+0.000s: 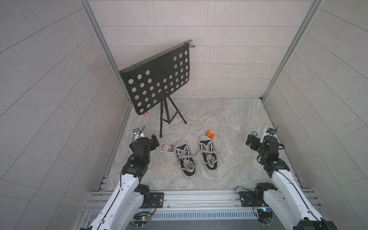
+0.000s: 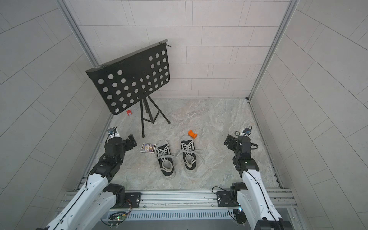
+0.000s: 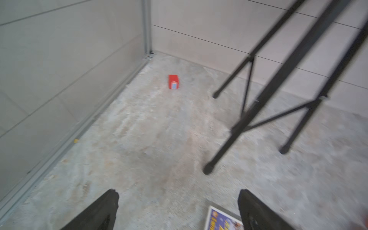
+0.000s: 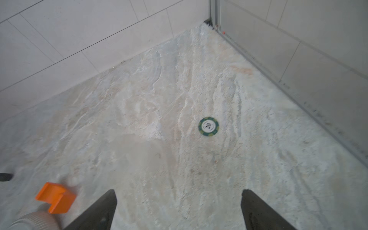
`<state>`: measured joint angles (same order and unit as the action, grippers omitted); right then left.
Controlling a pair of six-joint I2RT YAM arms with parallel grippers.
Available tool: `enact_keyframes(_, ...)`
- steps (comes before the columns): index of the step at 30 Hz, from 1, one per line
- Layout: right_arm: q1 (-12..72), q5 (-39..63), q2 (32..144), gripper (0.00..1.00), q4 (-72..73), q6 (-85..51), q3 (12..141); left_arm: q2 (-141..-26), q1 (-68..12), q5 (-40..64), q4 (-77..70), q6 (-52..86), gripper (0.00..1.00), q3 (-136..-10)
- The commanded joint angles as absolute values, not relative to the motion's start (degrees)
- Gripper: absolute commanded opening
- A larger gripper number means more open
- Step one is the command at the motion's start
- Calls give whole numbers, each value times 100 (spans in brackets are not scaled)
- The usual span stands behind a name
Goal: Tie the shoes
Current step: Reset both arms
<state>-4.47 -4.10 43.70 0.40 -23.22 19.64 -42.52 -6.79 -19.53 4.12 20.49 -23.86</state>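
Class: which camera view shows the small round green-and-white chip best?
The right wrist view: the small round green-and-white chip lies near the middle, large enough to show its rim pattern. In both top views the chip is only a tiny ring. The left wrist view misses it.

The far right half of the desk (image 1: 229, 119) lies bare, save a chip (image 4: 208, 126) near its right edge. At the far left corner a music stand (image 1: 157, 79) overhangs, its tripod legs (image 1: 165, 117) planted near the shoes (image 1: 184, 157). A card box (image 1: 167, 148) lies in the gap between the shoes and the left tool (image 3: 178, 197). An orange block (image 1: 210, 134) sits at one toe; laces (image 1: 199, 152) span the gap between the shoes.
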Motion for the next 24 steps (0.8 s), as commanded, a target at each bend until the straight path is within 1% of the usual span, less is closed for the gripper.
enact_keyframes(1,-458,-1312,4665,100,1714,-1602,1435,-4811,-269,-2280,-269,1927,100,-2248)
enact_keyframes(3,-463,-1204,5086,100,2478,-1430,1187,-5158,-256,-2479,-1194,1640,100,-2017)
enact_keyframes(5,-462,-1026,5672,100,3125,-1232,1107,-5690,-252,-2352,-2451,1230,100,-1720)
enact_keyframes(7,-459,-786,6100,100,3134,-1114,1362,-6239,-252,-2204,-3189,927,100,-1714)
enact_keyframes(10,-428,-429,6777,100,3989,-945,1449,-7075,-258,-1707,-4142,532,100,-1714)
enact_keyframes(12,-399,-261,7047,100,4031,-880,1621,-7522,-251,-1501,-4723,333,100,-1714)
enact_keyframes(14,-389,-155,7277,100,4084,-799,1773,-7990,-245,-1268,-4602,247,100,-1970)
enact_keyframes(16,-385,-30,7420,100,4019,-750,1889,-8542,-246,-1008,-4958,114,100,-2054)
enact_keyframes(18,-299,-95,7169,100,3427,-741,1949,-8968,-253,-800,-5364,-4,100,-2131)
enact_keyframes(19,-257,-206,6970,100,3341,-680,1866,-8961,-251,-844,-4995,25,100,-2283)
enact_keyframes(20,-255,-268,6821,100,3382,-632,1740,-8840,-248,-1036,-4149,126,100,-2563)
enact_keyframes(21,-256,-358,6738,100,3374,-583,1682,-8760,-240,-1026,-3930,125,100,-2673)
enact_keyframes(22,-256,-408,6672,100,3219,-551,1695,-8882,-245,-1076,-4495,175,100,-2512)
enact_keyframes(23,-255,-437,6639,100,3022,-529,1759,-8963,-245,-1069,-4731,159,100,-2443)
enact_keyframes(24,-255,-437,6636,100,2995,-521,1769,-8919,-244,-1048,-4635,156,100,-2443)
